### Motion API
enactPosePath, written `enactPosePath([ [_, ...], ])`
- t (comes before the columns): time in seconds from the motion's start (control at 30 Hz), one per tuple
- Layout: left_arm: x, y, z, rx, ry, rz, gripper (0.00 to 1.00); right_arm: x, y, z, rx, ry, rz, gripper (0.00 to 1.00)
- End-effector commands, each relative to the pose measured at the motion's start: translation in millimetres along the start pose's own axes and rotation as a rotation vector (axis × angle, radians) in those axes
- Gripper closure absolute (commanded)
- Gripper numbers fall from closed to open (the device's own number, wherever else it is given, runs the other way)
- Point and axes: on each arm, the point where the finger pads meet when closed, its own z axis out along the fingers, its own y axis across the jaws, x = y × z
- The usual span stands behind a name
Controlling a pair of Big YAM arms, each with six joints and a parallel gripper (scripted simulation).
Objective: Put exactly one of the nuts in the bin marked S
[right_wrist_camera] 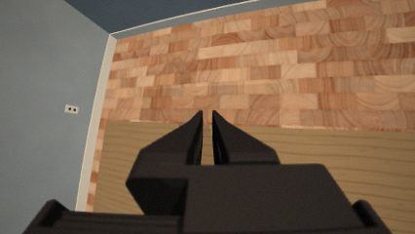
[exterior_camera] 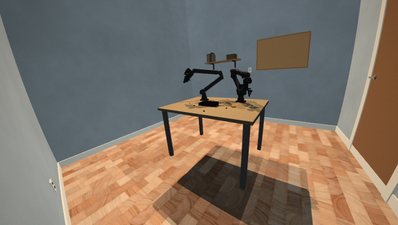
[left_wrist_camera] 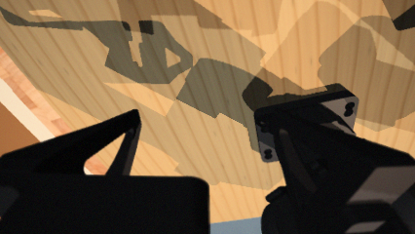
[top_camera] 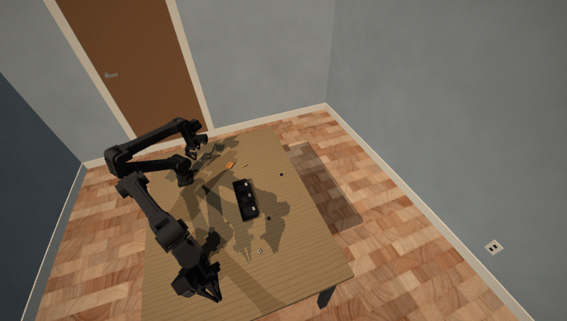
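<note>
A black row of three bins (top_camera: 245,198) stands in the middle of the table; their marks are too small to read. A silver nut (top_camera: 259,251) lies on the table towards the near end, past the bins. Two small dark nut-like pieces (top_camera: 269,218) (top_camera: 281,174) lie beside the bins on the right. My right gripper (top_camera: 210,293) hangs high over the near left corner of the table. In the right wrist view its fingers stand almost together with nothing between them. My left gripper (top_camera: 192,152) is open and empty above the far end of the table.
An orange block (top_camera: 229,164) and a small brass bolt (top_camera: 243,165) lie on the table beyond the bins. The left arm's base (top_camera: 183,174) stands at the far left of the table. The table's edges are close to both grippers.
</note>
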Motion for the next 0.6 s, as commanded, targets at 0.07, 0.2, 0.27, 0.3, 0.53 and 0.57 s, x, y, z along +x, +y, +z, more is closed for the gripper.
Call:
enactPosePath([
  [0.07, 1, 3, -2, -0.005, -0.003, -0.013, 0.0, -1, 1, 2, -0.016, -0.029, 0.003, 0.91],
  [0.2, 1, 3, -2, -0.005, -0.003, -0.013, 0.0, 23, -10, 26, -0.012, -0.02, 0.002, 0.91],
  [0.27, 1, 3, -2, -0.005, -0.003, -0.013, 0.0, 36, -16, 40, -0.007, -0.012, 0.001, 0.91],
  [0.3, 1, 3, -2, -0.005, -0.003, -0.013, 0.0, 42, -19, 45, -0.007, -0.012, 0.001, 0.91],
  [0.53, 1, 3, -2, -0.005, -0.003, -0.013, 0.0, 34, 22, 29, -0.063, 0.048, -0.052, 0.91],
  [0.57, 1, 3, -2, -0.005, -0.003, -0.013, 0.0, 38, 31, 28, -0.09, 0.084, -0.105, 0.91],
])
